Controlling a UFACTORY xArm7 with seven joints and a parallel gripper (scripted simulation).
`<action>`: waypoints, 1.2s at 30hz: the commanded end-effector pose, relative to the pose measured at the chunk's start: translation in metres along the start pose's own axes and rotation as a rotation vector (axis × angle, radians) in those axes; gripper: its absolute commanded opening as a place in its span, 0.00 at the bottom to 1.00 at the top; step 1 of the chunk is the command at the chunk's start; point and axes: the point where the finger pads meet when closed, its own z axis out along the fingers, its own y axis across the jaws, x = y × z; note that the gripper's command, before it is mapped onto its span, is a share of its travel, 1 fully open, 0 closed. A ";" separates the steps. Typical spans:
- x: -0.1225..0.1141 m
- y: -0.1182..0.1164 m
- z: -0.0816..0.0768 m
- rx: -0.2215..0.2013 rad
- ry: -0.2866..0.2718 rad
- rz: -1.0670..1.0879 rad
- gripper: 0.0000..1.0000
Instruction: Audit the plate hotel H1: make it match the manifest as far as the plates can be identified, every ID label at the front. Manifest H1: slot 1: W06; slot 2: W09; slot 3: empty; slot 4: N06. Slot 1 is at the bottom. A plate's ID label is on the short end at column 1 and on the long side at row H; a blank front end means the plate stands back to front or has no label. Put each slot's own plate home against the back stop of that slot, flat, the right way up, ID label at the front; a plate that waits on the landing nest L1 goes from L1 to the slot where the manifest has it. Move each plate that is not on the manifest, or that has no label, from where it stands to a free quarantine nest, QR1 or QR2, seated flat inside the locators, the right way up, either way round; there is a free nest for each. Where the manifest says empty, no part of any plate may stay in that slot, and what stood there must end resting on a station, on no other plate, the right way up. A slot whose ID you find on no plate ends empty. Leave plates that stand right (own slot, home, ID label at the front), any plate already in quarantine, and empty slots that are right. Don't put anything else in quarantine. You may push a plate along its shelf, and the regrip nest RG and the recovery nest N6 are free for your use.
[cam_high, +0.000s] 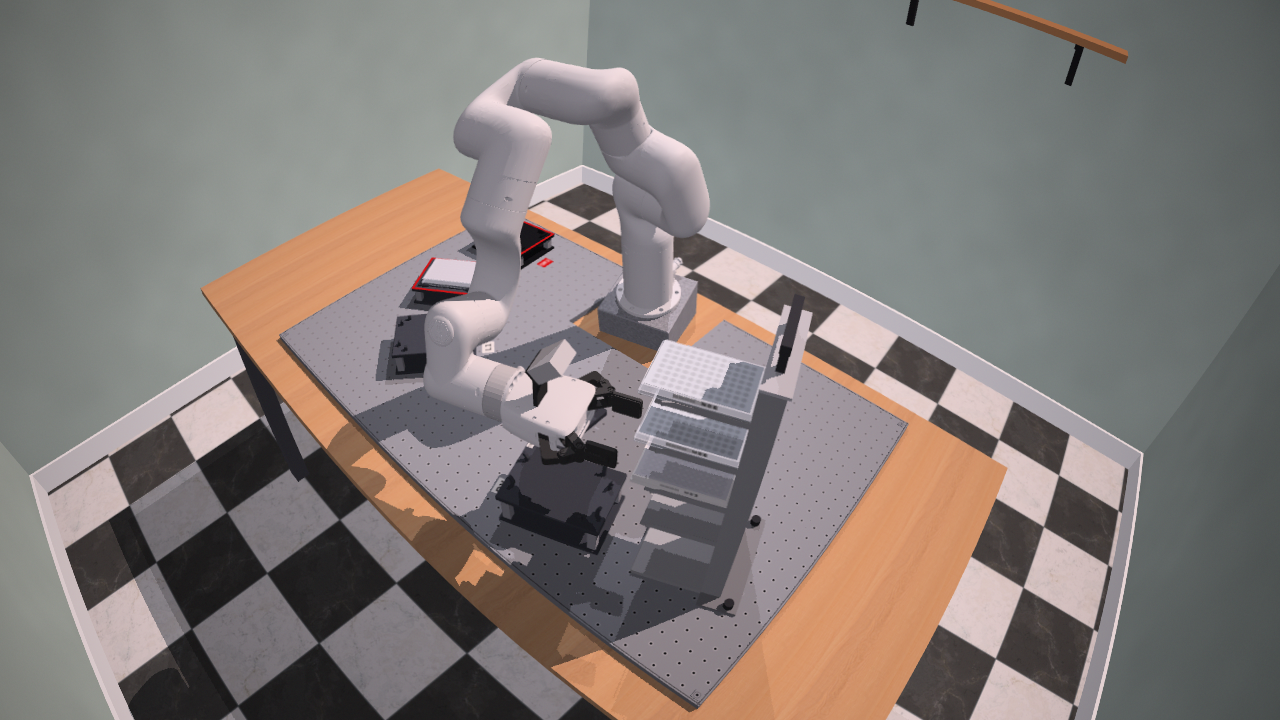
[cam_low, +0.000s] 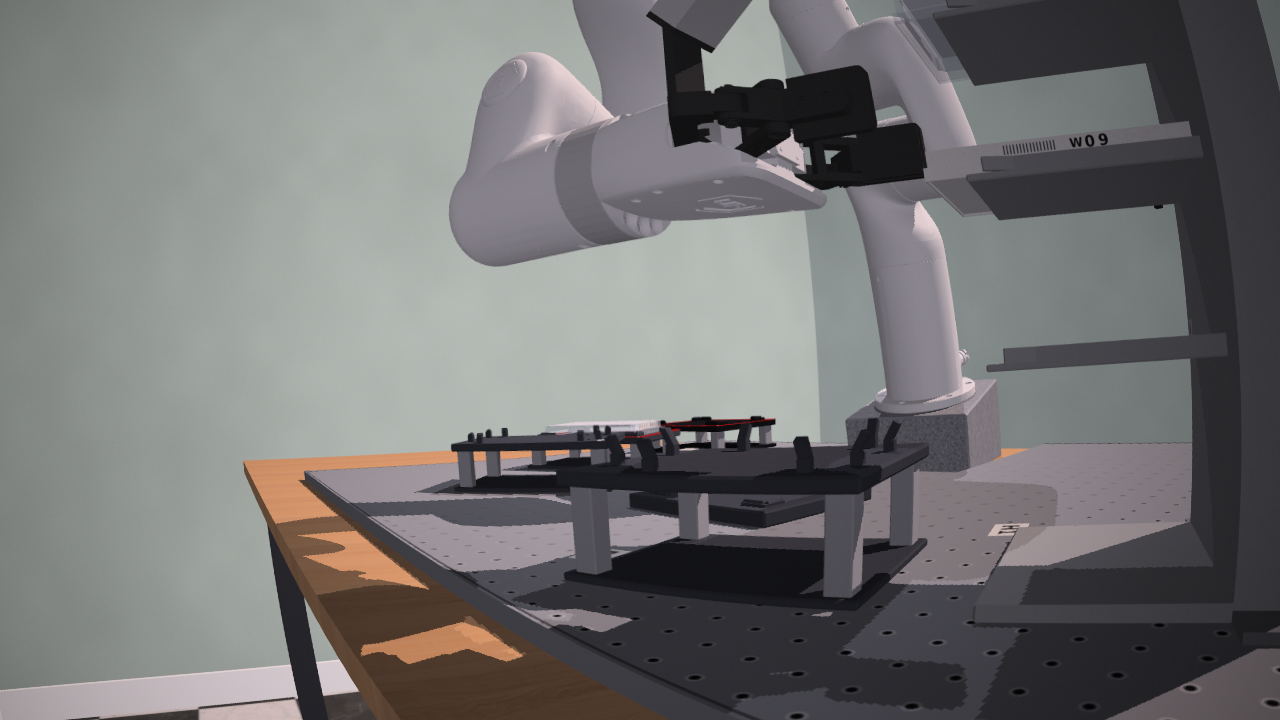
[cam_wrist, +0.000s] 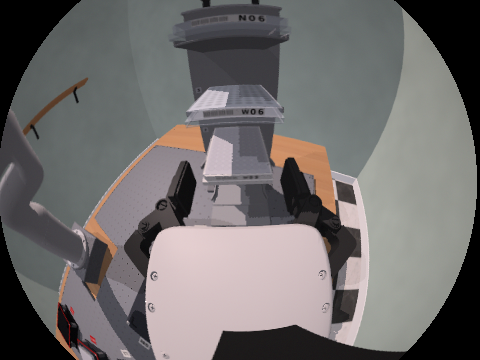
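Observation:
The plate hotel H1 stands at the right of the grey base. Its top slot holds a plate labelled N06 (cam_wrist: 230, 20). The slot below holds a plate labelled W06 (cam_wrist: 235, 103). Slot 2 holds a plate (cam_high: 684, 474) (cam_low: 1074, 143) that reads W09 on its long side. The bottom shelf (cam_low: 1111, 357) looks empty. My gripper (cam_high: 617, 428) is open and level with slot 2. Its fingers stand on either side of the front end of the W09 plate. In the side view the gripper (cam_low: 872, 134) reaches just up to that front end. I cannot read the front end's label.
An empty black nest on posts (cam_high: 559, 501) stands right under my gripper, in front of the hotel. At the back left a red-edged nest holds a white plate (cam_high: 444, 273); a second red-edged nest (cam_high: 537, 240) is empty. Another black nest (cam_high: 409, 344) lies near them.

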 end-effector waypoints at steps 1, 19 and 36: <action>0.001 0.001 0.000 0.000 -0.001 -0.004 1.00; -0.004 0.001 -0.030 0.000 -0.001 -0.004 1.00; -0.044 0.001 -0.030 0.000 -0.001 -0.003 1.00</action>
